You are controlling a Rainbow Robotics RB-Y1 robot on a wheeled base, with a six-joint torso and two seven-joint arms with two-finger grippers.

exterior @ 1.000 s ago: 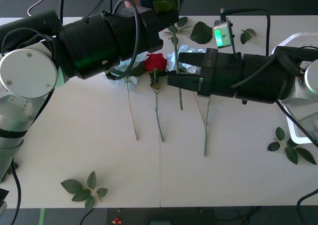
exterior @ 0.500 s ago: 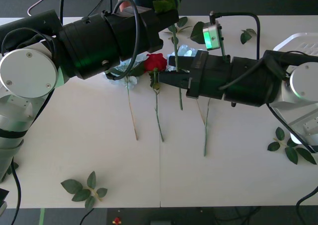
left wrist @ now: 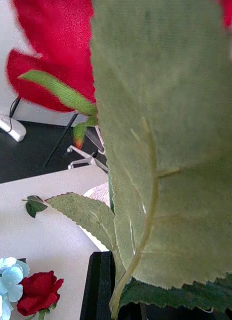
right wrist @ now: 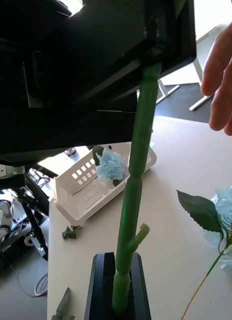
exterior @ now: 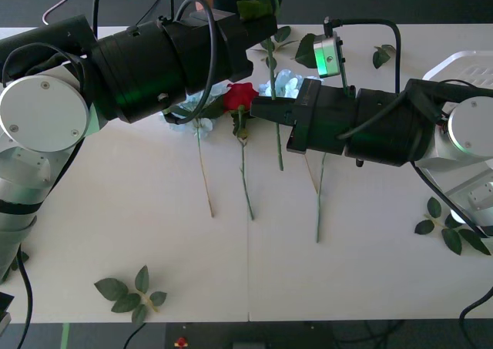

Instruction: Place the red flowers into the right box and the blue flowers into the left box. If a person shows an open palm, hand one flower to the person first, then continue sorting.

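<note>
My left gripper [exterior: 260,21] reaches to the table's far edge and is shut on a red flower: its bloom [left wrist: 56,55] and a big leaf [left wrist: 160,150] loom close in the left wrist view, above my left gripper [left wrist: 116,300]. The stem [exterior: 272,75] hangs down from it. My right gripper [exterior: 262,109] is shut on that stem [right wrist: 133,200], as my right gripper [right wrist: 119,290] shows in its wrist view. A person's hand [right wrist: 220,80] is beside the stem's top. Another red flower [exterior: 241,96] and blue flowers [exterior: 287,79] lie on the table. The left box [right wrist: 76,200] holds a blue flower [right wrist: 111,166]. The right box [exterior: 462,62] is at the right edge.
Loose leaf sprigs lie at the front left [exterior: 131,291], near the right box [exterior: 451,229] and at the back [exterior: 312,50]. Bare stems [exterior: 319,203] stretch toward the table's front. My left arm [exterior: 154,64] spans the back left of the table.
My right gripper has moved left, and has shut on the stem that hangs from my left gripper. The left arm has stayed still.
</note>
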